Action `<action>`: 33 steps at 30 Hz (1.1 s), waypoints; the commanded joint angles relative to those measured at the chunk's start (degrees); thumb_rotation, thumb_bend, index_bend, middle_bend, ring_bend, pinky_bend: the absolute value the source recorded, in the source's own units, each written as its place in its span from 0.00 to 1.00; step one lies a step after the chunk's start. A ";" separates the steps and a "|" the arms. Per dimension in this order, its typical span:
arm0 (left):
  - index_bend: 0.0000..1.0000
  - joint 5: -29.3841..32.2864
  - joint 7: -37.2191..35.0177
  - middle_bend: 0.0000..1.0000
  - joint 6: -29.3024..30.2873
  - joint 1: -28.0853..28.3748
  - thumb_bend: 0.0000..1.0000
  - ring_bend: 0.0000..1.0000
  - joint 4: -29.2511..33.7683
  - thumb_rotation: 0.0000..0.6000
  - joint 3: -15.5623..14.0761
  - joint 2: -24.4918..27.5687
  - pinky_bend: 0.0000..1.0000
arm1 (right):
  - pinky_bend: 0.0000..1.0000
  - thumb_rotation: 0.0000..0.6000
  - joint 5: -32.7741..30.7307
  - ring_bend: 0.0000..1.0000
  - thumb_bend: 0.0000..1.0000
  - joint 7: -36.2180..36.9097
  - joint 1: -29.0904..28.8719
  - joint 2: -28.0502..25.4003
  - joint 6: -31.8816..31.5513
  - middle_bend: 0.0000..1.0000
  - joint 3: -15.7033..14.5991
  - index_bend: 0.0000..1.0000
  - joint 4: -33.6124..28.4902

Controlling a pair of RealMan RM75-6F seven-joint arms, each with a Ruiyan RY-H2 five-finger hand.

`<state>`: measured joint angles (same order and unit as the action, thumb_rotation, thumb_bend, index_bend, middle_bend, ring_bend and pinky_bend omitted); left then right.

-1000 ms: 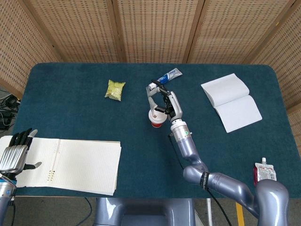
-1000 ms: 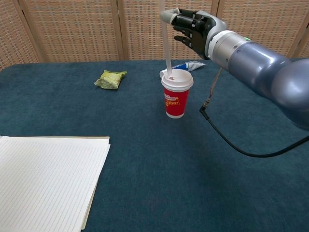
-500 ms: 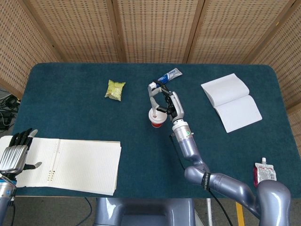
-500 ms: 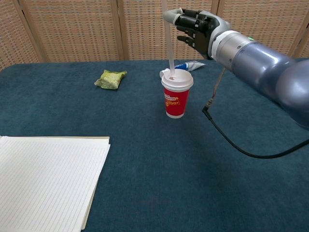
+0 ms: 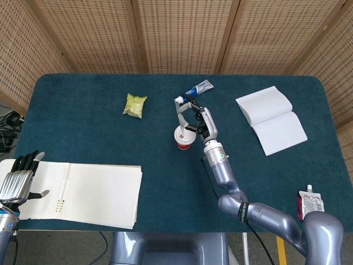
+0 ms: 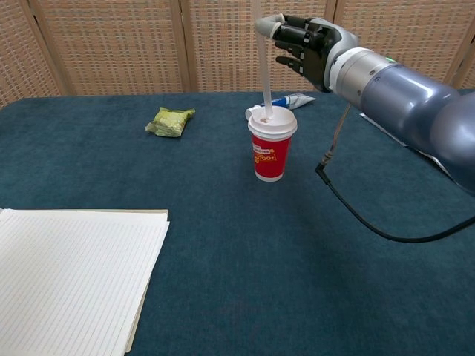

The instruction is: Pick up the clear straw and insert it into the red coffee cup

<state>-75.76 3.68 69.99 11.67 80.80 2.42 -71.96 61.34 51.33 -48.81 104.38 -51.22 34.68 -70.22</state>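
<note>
Pinching clear straw (image 6: 264,67) upright, right hand (image 6: 306,43) fingers (image 6: 270,25) (above red coffee cup (image 6: 271,144))

My counter (image 5: 83,132) has a soft dark blue-green cover with round corners. Behind it stand tall screens (image 5: 182,33) made of woven tan wicker with brown wood strips between them. The light is bright and even. Some black cables (image 5: 8,130) lie on the floor by the left side.

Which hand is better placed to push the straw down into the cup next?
The right hand: it already holds the clear straw upright on the red coffee cup lid. The left hand rests far away at the table's near-left edge.
</note>
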 commanded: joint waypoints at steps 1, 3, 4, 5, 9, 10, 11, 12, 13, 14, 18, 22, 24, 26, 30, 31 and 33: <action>0.00 -0.01 -0.03 0.00 0.06 -0.04 0.00 0.00 0.00 1.00 -0.01 0.00 0.00 | 0.00 1.00 0.01 0.00 0.61 0.09 0.06 0.10 0.07 0.21 -0.12 0.62 0.14; 0.00 0.03 -0.03 0.00 0.04 -0.05 0.00 0.00 0.01 1.00 -0.02 0.03 0.00 | 0.00 1.00 0.03 0.00 0.61 0.16 0.14 0.22 -0.03 0.21 -0.18 0.62 0.17; 0.00 0.02 -0.03 0.00 -0.06 -0.02 0.00 0.00 0.02 1.00 -0.05 0.06 0.00 | 0.00 1.00 0.16 0.00 0.61 0.06 0.14 0.28 -0.14 0.21 -0.24 0.62 0.20; 0.00 -0.01 0.01 0.00 -0.14 0.01 0.00 0.00 0.04 1.00 -0.09 0.09 0.00 | 0.00 1.00 0.22 0.00 0.61 0.02 0.15 0.32 -0.22 0.21 -0.28 0.62 0.20; 0.00 -0.06 0.05 0.00 -0.16 0.04 0.00 0.00 0.03 1.00 -0.12 0.10 0.00 | 0.00 1.00 0.12 0.00 0.61 0.03 0.13 0.31 -0.14 0.21 -0.14 0.62 0.31; 0.00 -0.02 0.03 0.00 -0.17 0.03 0.00 0.00 0.00 1.00 -0.11 0.09 0.00 | 0.00 1.00 0.14 0.00 0.61 -0.01 0.12 0.32 -0.12 0.21 -0.17 0.62 0.38; 0.00 0.02 0.01 0.00 -0.17 0.02 0.00 0.00 -0.01 1.00 -0.10 0.10 0.00 | 0.00 1.00 0.16 0.00 0.61 -0.02 0.15 0.34 -0.10 0.21 -0.23 0.62 0.46; 0.00 0.07 -0.03 0.00 -0.18 0.02 0.00 0.00 -0.02 1.00 -0.08 0.11 0.00 | 0.00 1.00 0.15 0.00 0.61 0.01 0.15 0.34 -0.02 0.21 -0.24 0.62 0.58; 0.00 0.07 -0.06 0.00 -0.18 0.01 0.00 0.00 -0.03 1.00 -0.08 0.12 0.00 | 0.00 1.00 0.13 0.00 0.61 0.00 0.17 0.35 0.01 0.21 -0.26 0.62 0.67; 0.00 0.08 -0.08 0.00 -0.18 0.01 0.00 0.00 -0.04 1.00 -0.07 0.12 0.00 | 0.00 1.00 0.13 0.00 0.61 0.00 0.17 0.36 0.02 0.21 -0.26 0.62 0.71; 0.00 0.10 -0.12 0.00 -0.35 0.06 0.00 0.00 -0.12 1.00 -0.11 0.08 0.00 | 0.00 1.00 0.30 0.00 0.61 0.28 0.28 0.32 0.07 0.21 -0.30 0.61 0.85; 0.00 0.10 -0.15 0.00 -0.50 0.13 0.00 0.00 -0.13 1.00 -0.14 0.03 0.00 | 0.00 1.00 0.45 0.00 0.61 0.44 0.48 0.42 -0.08 0.21 -0.47 0.61 0.80; 0.00 0.13 -0.17 0.00 -0.50 0.13 0.00 0.00 -0.12 1.00 -0.13 0.05 0.00 | 0.00 1.00 0.58 0.00 0.61 0.47 0.55 0.43 -0.16 0.21 -0.55 0.61 0.72; 0.00 0.18 -0.19 0.00 -0.52 0.11 0.00 0.00 -0.09 1.00 -0.13 0.08 0.00 | 0.00 1.00 0.63 0.00 0.61 0.49 0.58 0.42 -0.25 0.21 -0.50 0.61 0.62; 0.00 0.03 -0.22 0.00 -0.42 0.10 0.00 0.00 -0.06 1.00 -0.17 0.09 0.00 | 0.00 1.00 0.82 0.00 0.61 0.14 0.59 0.19 -0.60 0.21 -0.35 0.61 0.00; 0.00 0.01 -0.22 0.00 -0.41 0.10 0.00 0.00 -0.02 1.00 -0.18 0.11 0.00 | 0.00 1.00 0.84 0.00 0.61 -0.04 0.59 0.04 -0.63 0.21 -0.31 0.61 -0.27; 0.00 -0.02 -0.23 0.00 -0.43 0.10 0.00 0.00 0.02 1.00 -0.22 0.13 0.00 | 0.00 1.00 0.74 0.00 0.61 -0.24 0.63 -0.17 -0.65 0.21 -0.21 0.61 -0.62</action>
<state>-75.77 3.45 69.56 11.77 80.81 2.21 -71.83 62.12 51.18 -48.19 104.32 -51.85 34.39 -70.74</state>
